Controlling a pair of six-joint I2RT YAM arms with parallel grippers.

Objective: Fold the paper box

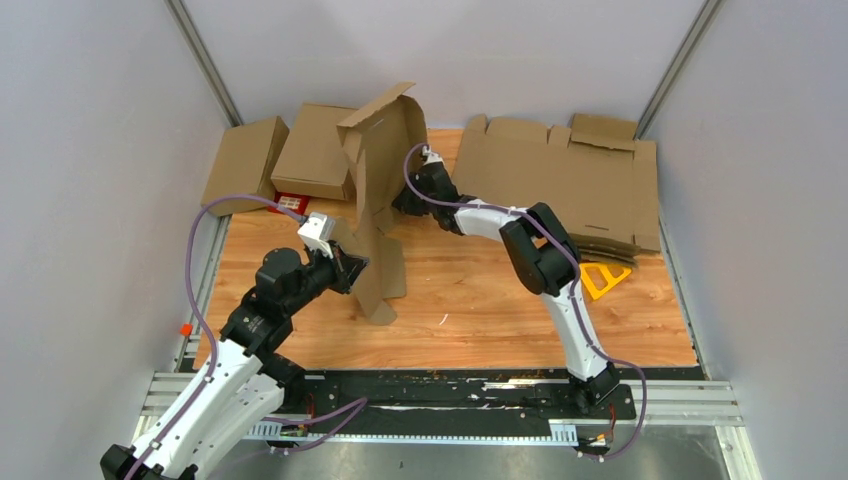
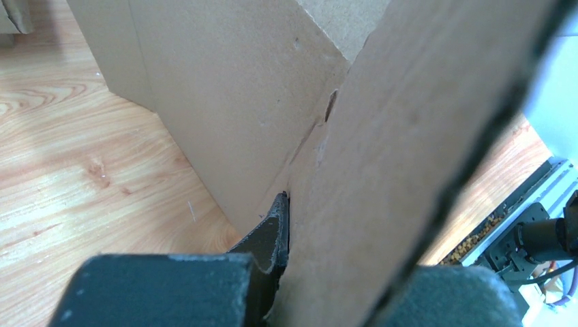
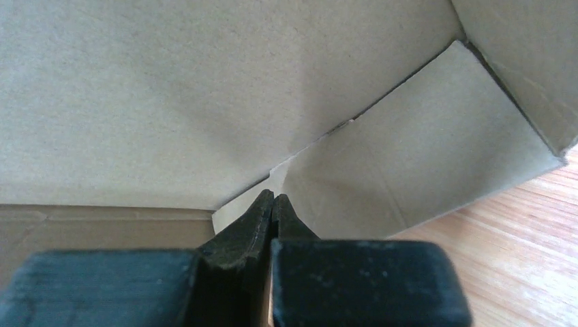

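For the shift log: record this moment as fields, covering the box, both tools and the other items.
paper box: stands on end, flaps partly folded
left tool: shut on the paper box's near lower flap
right tool: shut, tips at an inner crease of the box; no grip visible
back left: two folded cartons, red card beside them
back right: flat cardboard sheets, stacked
by right arm: yellow object

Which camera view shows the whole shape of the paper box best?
The top external view: the paper box stands upright there, with its flaps and outline visible. Both wrist views show only close brown panels and creases, never the whole shape.
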